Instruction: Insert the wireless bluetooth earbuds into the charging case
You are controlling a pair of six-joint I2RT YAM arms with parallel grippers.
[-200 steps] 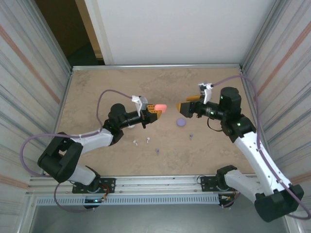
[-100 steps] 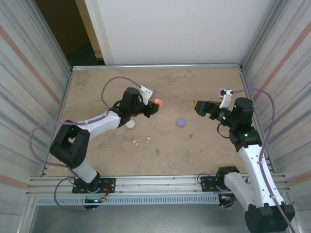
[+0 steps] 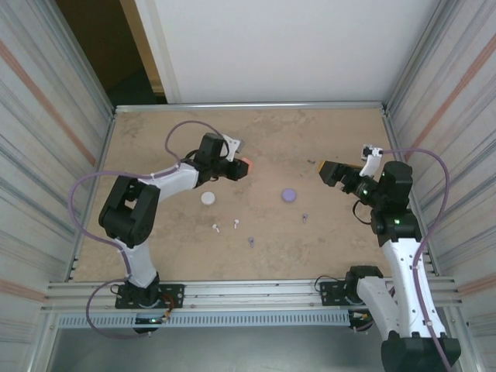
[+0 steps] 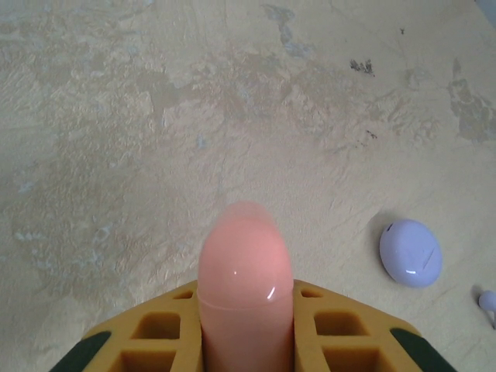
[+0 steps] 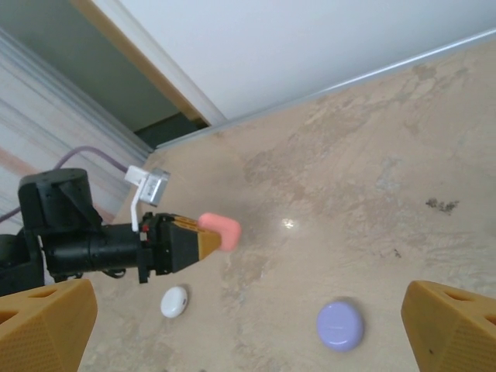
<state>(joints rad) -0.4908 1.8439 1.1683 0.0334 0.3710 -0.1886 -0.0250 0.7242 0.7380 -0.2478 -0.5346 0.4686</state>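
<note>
4 loose earbuds lie nearer the arm bases than the purple case (image 3: 289, 194).
2 white earbuds (image 3: 215, 228) sit near-left of it and 2 purple earbuds (image 3: 305, 218) just near; their axes are too small to tell. The right hand (image 3: 329, 170), wide open and empty, is far-right. The left hand (image 3: 236, 168), far-left, clamps a pink case (image 3: 245, 164). The worktop (image 3: 155, 147) is bare and walled.

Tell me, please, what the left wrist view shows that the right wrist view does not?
Left wrist adds an earbud at its right edge, near the purple case. Right wrist adds the white case, the back wall and the open right gripper. Both share the table, the purple case and the pink case clamped in the shut left gripper.
</note>
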